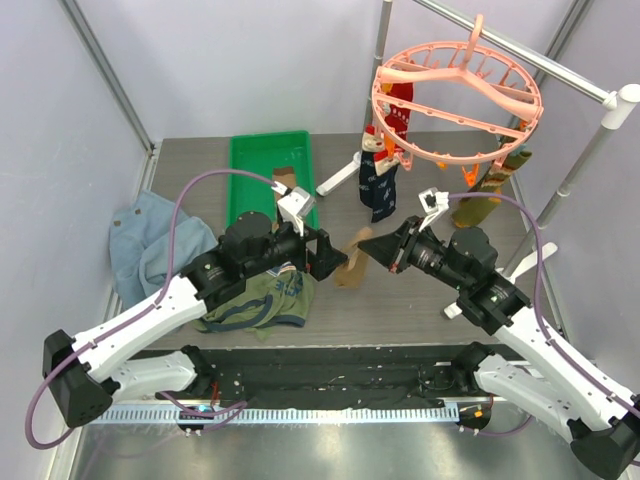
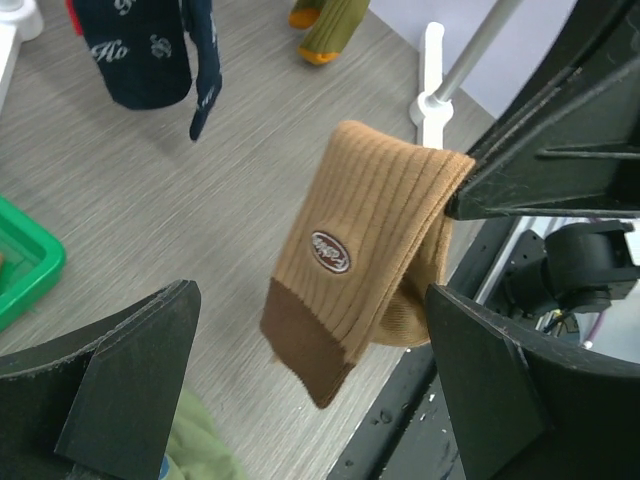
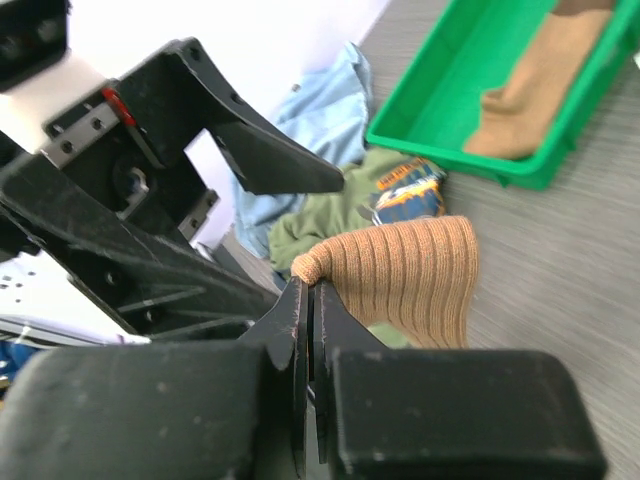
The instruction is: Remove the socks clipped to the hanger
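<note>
So the right tool (image 3: 305,300) is pinched tight on the folded edge of the tan sock (image 2: 360,230) - jaws fully together on the fabric, and the sock dangles from it in mid-air above the surface, already free of the hanger (image 1: 530,97). The left tool (image 2: 312,295) sits right opposite with its jaws spread wide, one on each side of the hanging sock and neither touching it as far as I can tell. Moving outward: the olive T-shirt (image 1: 260,300) is bunched under the left arm, the pale blue denim (image 1: 140,240) is by the left wall, and the green tray (image 1: 240,180) further back already has another tan sock (image 3: 530,90) in it. Up on the hanger I count a red sock (image 1: 398,105), a navy sock (image 1: 378,185) and an olive sock (image 1: 480,200) clipped on. My read is we're mid hand-off - this sock is done with the unclipping part and now needs to get to the tray, which is on the left arm's side. Next move would want the left tool to close squarely on the sock body before the right lets go, otherwise it just flops onto the surface.
</note>
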